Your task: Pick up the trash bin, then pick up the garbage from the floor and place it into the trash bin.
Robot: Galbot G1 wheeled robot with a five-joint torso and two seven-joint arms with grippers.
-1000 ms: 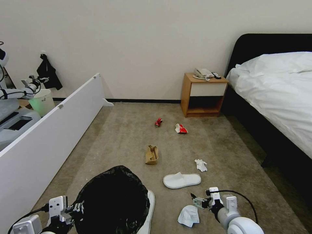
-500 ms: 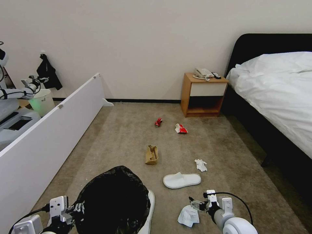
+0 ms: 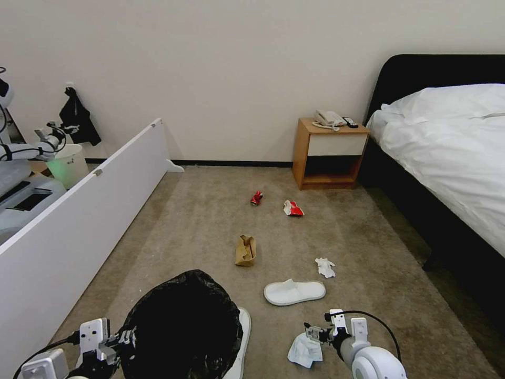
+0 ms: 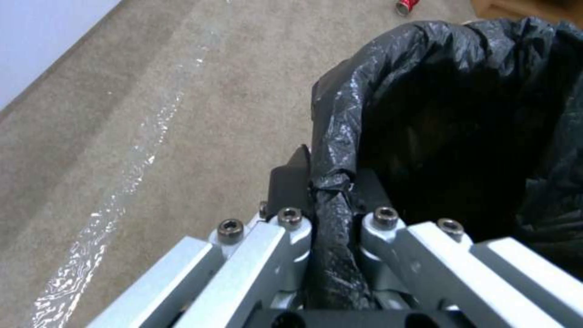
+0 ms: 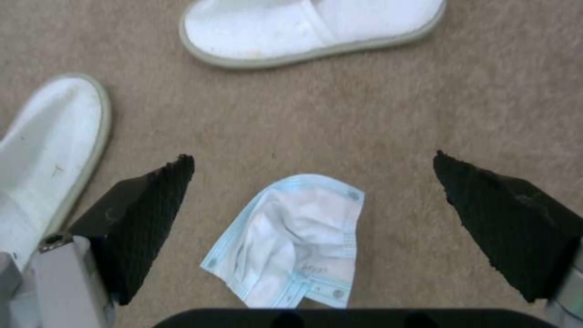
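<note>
The trash bin (image 3: pixel 184 321), lined with a black bag, stands at the lower left of the head view. My left gripper (image 3: pixel 123 337) is shut on its bag rim (image 4: pixel 331 182). Low over the floor (image 3: pixel 200 221), my right gripper (image 3: pixel 314 333) hangs open, its fingers (image 5: pixel 152 200) on either side of a crumpled pale-blue face mask (image 5: pixel 291 241), not touching it. More garbage lies around: one white slipper (image 3: pixel 293 291), a second slipper (image 3: pixel 242 331) partly hidden behind the bin, a tissue (image 3: pixel 325 267), a brown paper bag (image 3: pixel 245 250), a red can (image 3: pixel 256 198) and a red-and-white wrapper (image 3: pixel 292 208).
A long white panel (image 3: pixel 79 221) runs along the left, with another robot and a greenish bucket (image 3: pixel 68 164) behind it. A wooden nightstand (image 3: pixel 330 153) stands at the far wall. A bed with white bedding (image 3: pixel 452 158) lines the right side.
My right gripper has moved down and to the left, and now stands over the face mask. The left gripper and the bin have stayed put.
</note>
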